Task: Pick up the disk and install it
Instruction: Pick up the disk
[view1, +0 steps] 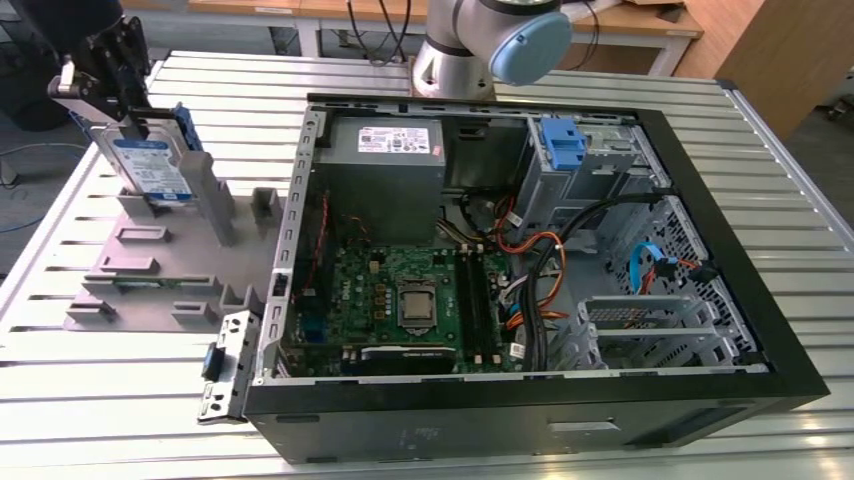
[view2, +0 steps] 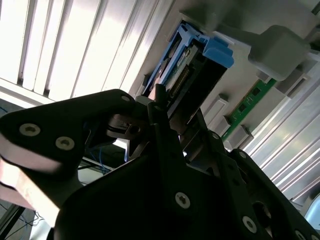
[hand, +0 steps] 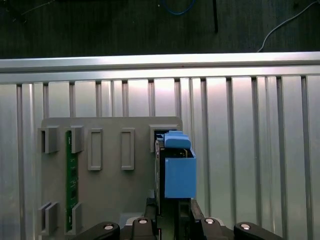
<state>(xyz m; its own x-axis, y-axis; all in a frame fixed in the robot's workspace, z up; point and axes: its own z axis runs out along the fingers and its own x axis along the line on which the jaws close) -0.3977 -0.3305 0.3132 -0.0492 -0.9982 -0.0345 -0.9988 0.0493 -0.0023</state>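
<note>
I see the gripper (view1: 134, 118) pinched on the top edge of the disk (view1: 150, 165), which stands upright directly beneath it. The disk is at a corner of the grey holder (view1: 174, 270) on the desk (view1: 107, 400), on the side away from the open computer case (view1: 534, 250). I can't tell whether its lower edge sits in the holder's slot.

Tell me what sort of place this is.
Probably a robotics lab set up for computer assembly: an open computer case on a slatted metal table, a robot arm, and a grey parts holder beside it.
</note>
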